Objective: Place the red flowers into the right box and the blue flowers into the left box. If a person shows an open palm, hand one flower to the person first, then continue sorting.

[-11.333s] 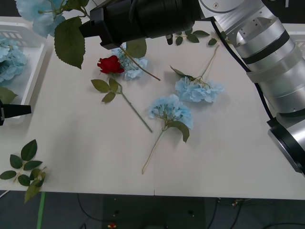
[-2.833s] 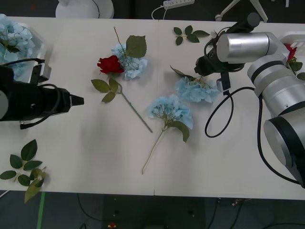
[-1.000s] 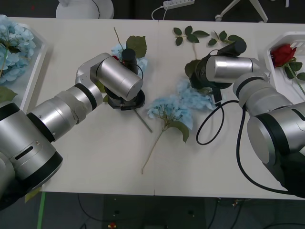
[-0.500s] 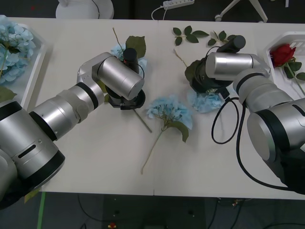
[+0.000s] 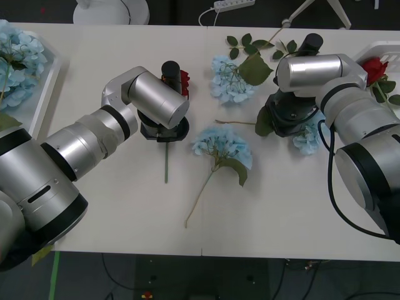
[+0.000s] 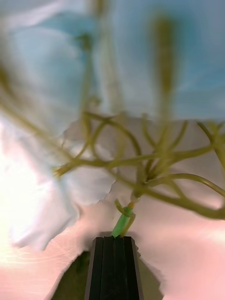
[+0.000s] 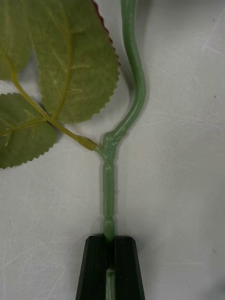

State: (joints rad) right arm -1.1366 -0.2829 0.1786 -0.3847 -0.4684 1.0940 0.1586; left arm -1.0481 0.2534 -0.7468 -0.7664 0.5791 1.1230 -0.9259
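My left gripper (image 5: 164, 129) is shut on the green stem (image 7: 108, 187) of a red flower; its black fingers (image 7: 96, 267) clamp the stem just below a leaf fork. Its red bloom (image 5: 184, 80) peeks out behind the wrist, and the stem end (image 5: 165, 167) points toward the table's front edge. My right gripper (image 5: 289, 119) is shut on a blue flower's stem (image 6: 123, 224). That flower's pale bloom (image 5: 306, 140) shows beside the wrist, and its stem (image 5: 234, 122) trails left. Two more blue flowers lie loose, one at the back centre (image 5: 227, 81) and one mid-table (image 5: 222, 145).
The left box (image 5: 45, 94) holds blue blooms (image 5: 17, 59). The right box (image 5: 382, 49) holds a red rose (image 5: 374, 67). Green leaf sprigs (image 5: 250, 44) lie at the back of the table. A white lamp base (image 5: 109, 9) stands beyond the far edge.
The left gripper has turned the rose so its stem points at the front edge. The right gripper has moved right with its blue flower. A blue flower now lies at back centre.
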